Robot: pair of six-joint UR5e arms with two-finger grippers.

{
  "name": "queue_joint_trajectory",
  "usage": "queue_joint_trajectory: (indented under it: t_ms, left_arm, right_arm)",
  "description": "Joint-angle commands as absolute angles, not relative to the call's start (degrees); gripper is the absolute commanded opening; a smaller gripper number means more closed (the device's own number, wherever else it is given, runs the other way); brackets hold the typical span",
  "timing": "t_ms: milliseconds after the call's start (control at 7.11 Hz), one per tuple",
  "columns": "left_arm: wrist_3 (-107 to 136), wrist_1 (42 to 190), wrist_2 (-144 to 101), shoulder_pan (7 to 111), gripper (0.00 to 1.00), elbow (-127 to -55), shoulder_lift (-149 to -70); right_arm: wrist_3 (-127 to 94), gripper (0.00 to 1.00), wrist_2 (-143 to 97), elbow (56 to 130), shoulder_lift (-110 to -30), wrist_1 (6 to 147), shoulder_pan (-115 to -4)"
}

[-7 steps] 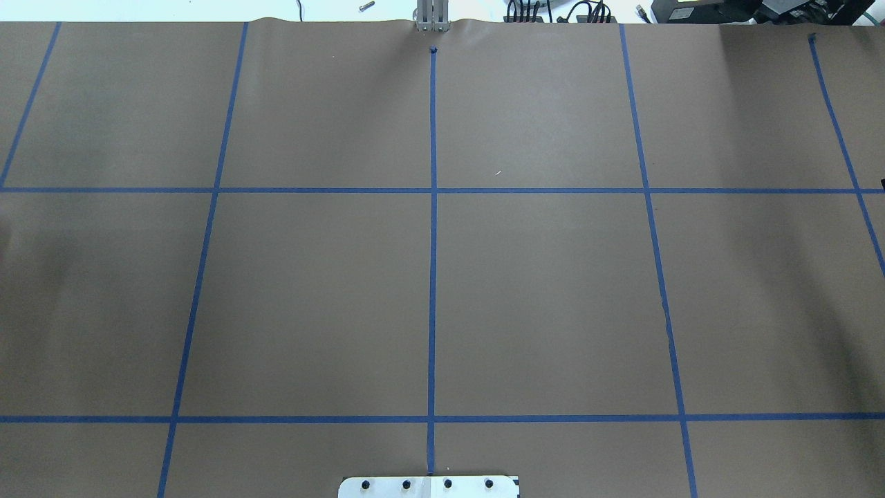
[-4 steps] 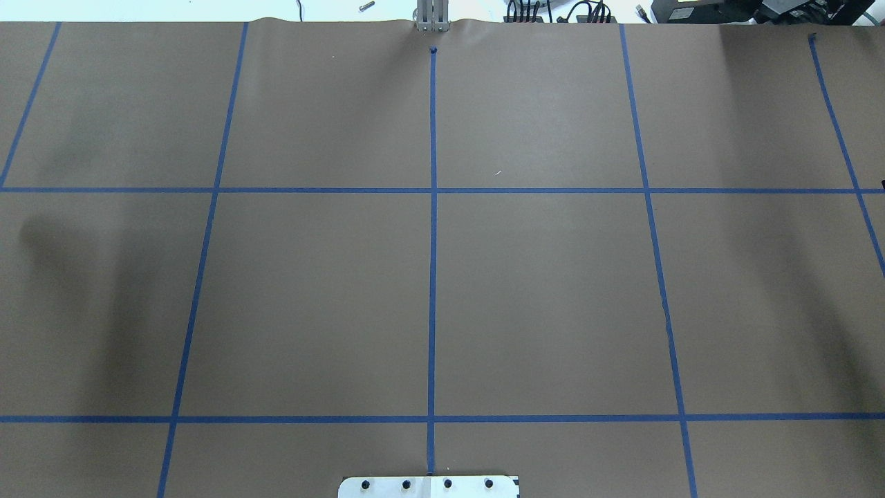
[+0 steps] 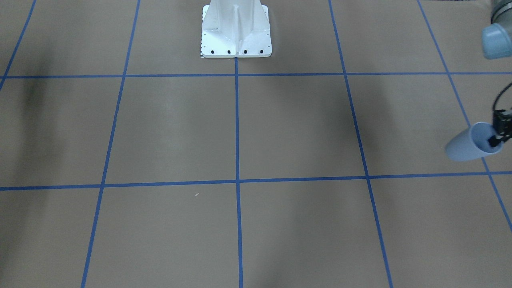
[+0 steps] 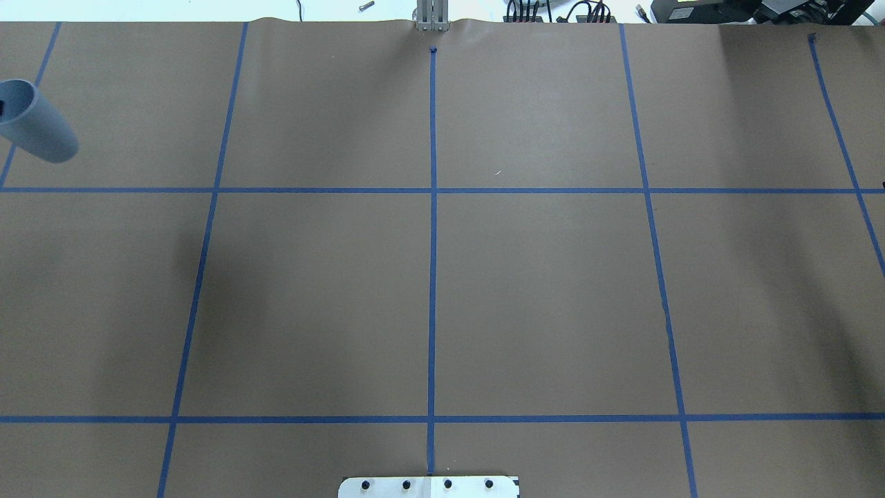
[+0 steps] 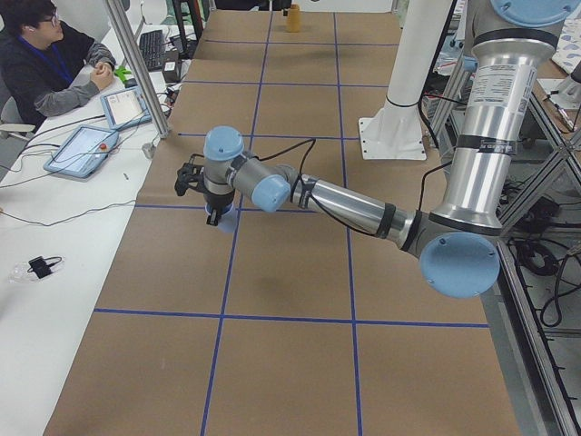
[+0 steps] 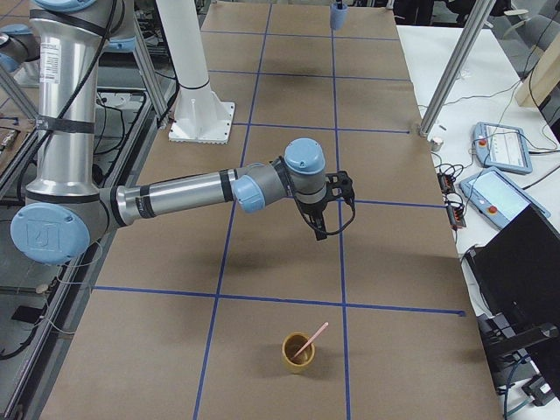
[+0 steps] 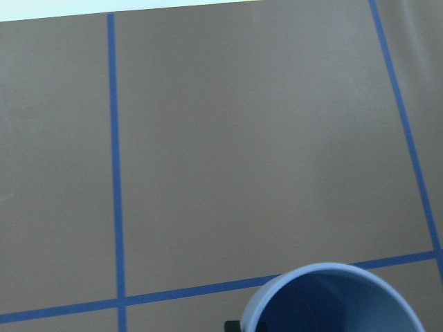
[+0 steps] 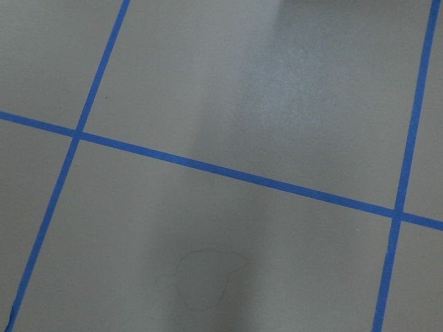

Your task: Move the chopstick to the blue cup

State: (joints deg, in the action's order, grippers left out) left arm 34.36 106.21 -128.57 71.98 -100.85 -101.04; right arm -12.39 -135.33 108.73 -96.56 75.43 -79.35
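The brown worktop (image 4: 539, 297) is crossed by blue tape lines (image 4: 433, 277). The left arm (image 5: 349, 202) reaches out over the worktop's left end, and the right arm (image 6: 175, 199) over its right end. The left pincer (image 3: 497, 139) grips the rim of the blue cup (image 3: 466, 148), one finger inside, and holds it tilted above the worktop by the left edge. Near the right edge, a yellow cup (image 6: 297, 357) stands with the chopstick (image 6: 311, 339) leaning in it. Whether the right pincer (image 6: 320, 229) is wide or narrow cannot be told.

A: Where do the cameras sit?
B: High behind, across facing back, each end — two close over the counter (image 4: 553, 290).
A: Shared?
B: The first two both catch the blue cup (image 4: 38, 124).
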Motion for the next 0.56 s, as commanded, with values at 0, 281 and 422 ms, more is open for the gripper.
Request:
queue_joint_trajectory:
  t_ms: [0,281,422]
  left_arm:
    - [55.9,106.0,-119.7,55.8,0.00,-103.2,-109.6]
    - [67.2,101.8,-113.6,46.2,0.00,-103.1,-118.3]
    - [70.8,95.9,-108.1,40.1,0.00,-102.9,-124.2]
  right_arm:
    - [-12.4,1.00,-134.7,108.3,-96.9,75.5,-79.4]
    - [-12.5,1.00,-134.4,108.0,-97.4,75.5,-79.5]
    - [-12.5,1.00,-134.5,108.1,-97.4,75.5,-79.4]
